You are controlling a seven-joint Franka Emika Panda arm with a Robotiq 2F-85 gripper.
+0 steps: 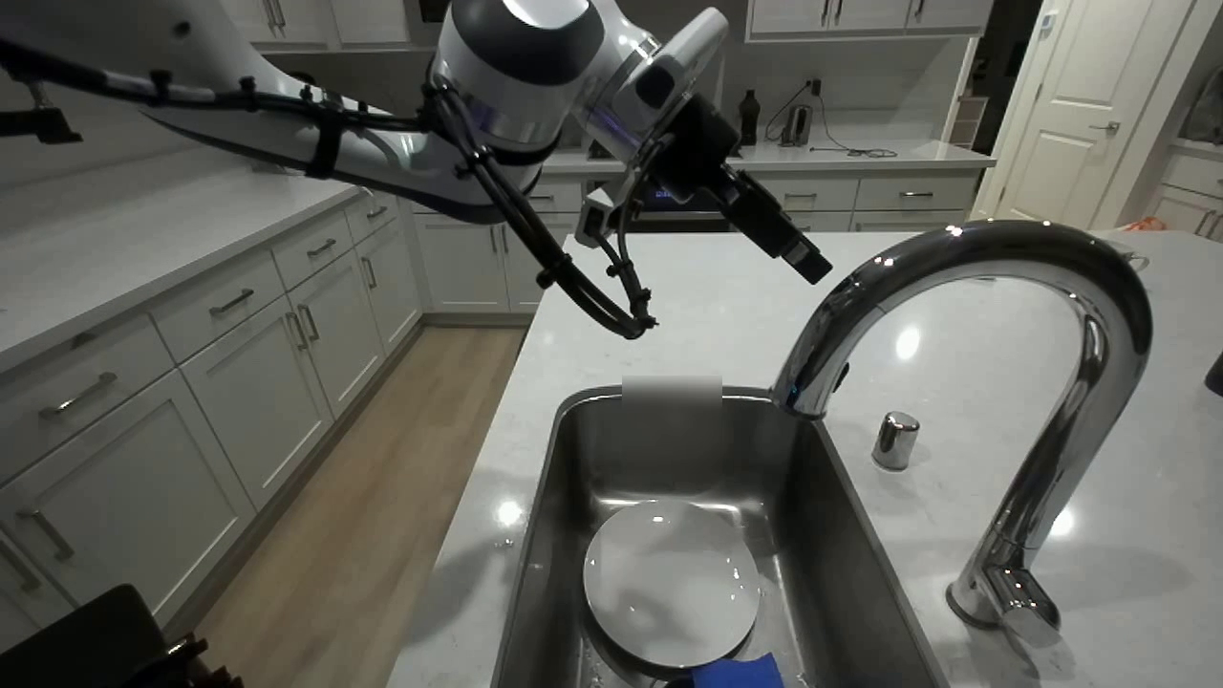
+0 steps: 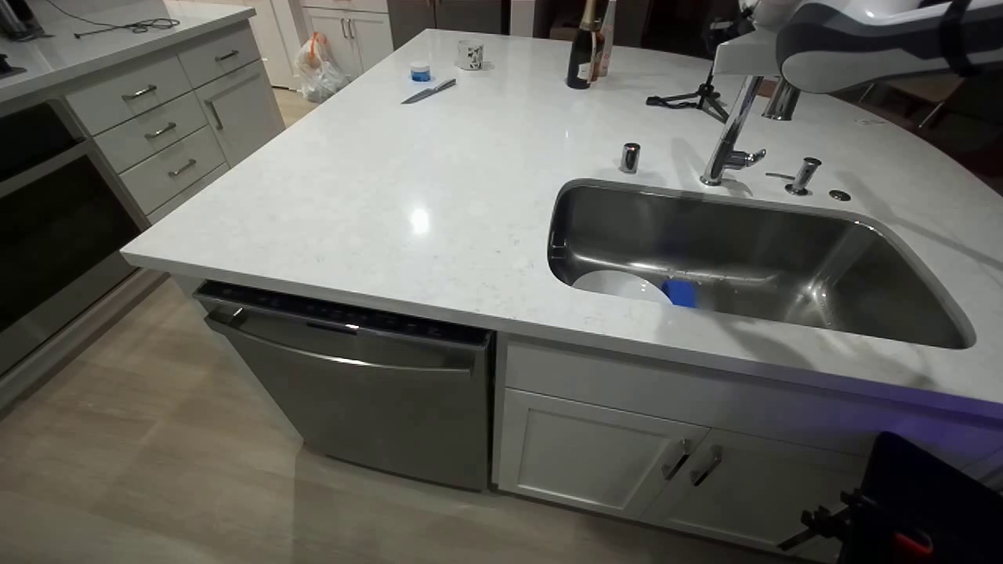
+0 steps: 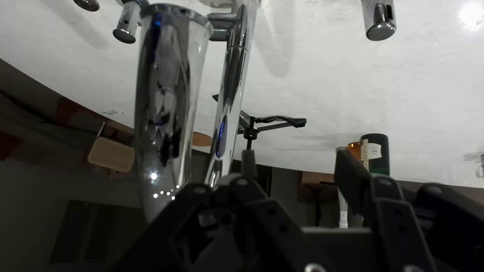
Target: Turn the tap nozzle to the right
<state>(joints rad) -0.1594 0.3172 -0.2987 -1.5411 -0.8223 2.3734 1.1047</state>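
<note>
Faucet spout [image 1: 994,244]: in an exterior view, right of the sink [image 1: 831,535], ending by its far-right corner. Gripper [image 3: 297,166]: spread apart, empty, left of spout. Likely risk: sliding off slick, rounded metal, from pushing off-centre.

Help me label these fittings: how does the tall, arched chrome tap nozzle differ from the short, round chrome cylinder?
The tall, arched chrome tap nozzle is much taller than the short, round chrome cylinder. The nozzle bends over, its free end pointing down; the cylinder stands upright. The nozzle has a small chrome lever at its base; the cylinder shows none. Both are shiny and rise from the white counter.
</note>
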